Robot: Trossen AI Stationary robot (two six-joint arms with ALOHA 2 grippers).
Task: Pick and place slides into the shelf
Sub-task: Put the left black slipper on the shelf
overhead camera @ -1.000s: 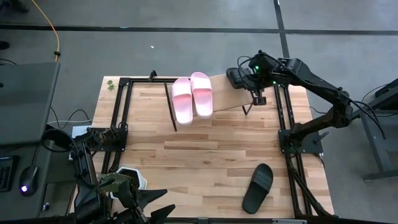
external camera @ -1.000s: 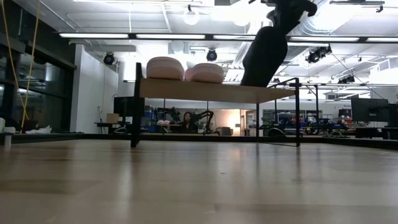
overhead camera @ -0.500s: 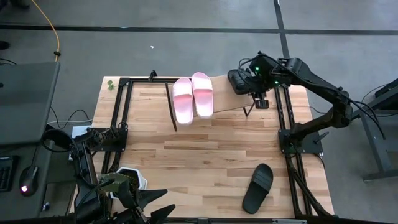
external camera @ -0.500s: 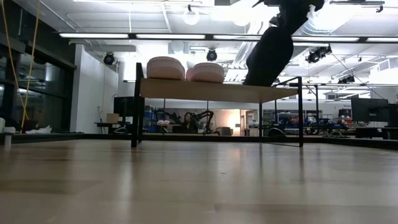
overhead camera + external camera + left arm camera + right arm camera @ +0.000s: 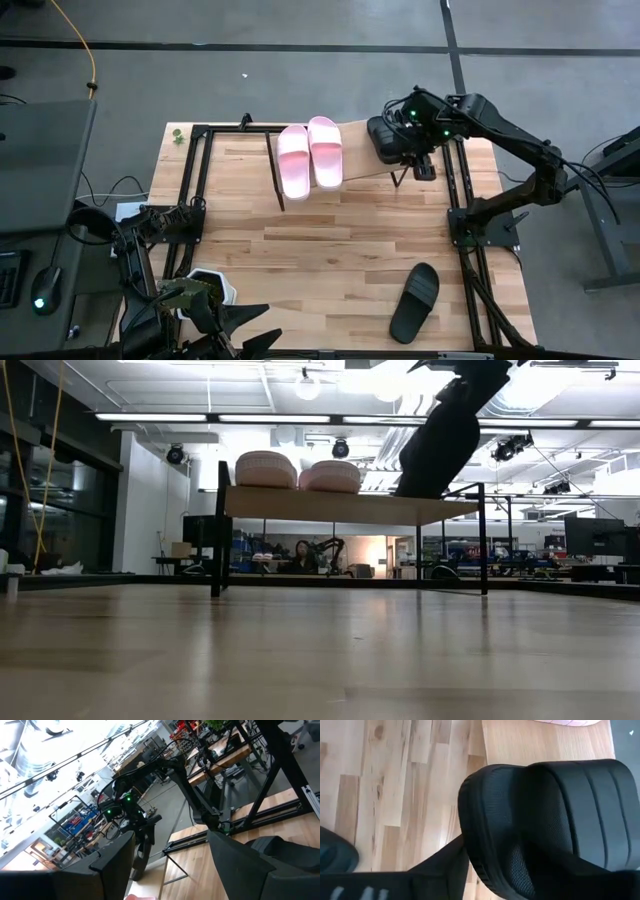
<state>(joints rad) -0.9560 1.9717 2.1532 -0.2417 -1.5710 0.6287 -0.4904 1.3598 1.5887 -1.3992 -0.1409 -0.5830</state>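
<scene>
I see my right gripper [image 5: 415, 160] at a tilted black slide [image 5: 385, 138] on the shelf's [image 5: 358, 150] right end, grip state unclear.

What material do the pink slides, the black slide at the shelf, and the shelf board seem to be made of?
Pink slides: probably soft foam or rubber, matte, with smooth rounded straps.
Black slide at the shelf: likely moulded foam or rubber; its surface shows a fine pebbled texture and ribbed bands.
Shelf board: pale wood or wood-look laminate, with visible grain and a smooth finish; which of the two, I cannot tell.

Bright overhead strip lights [image 5: 300, 418] glare; the low view's near tabletop [image 5: 300, 660] blurs.
</scene>
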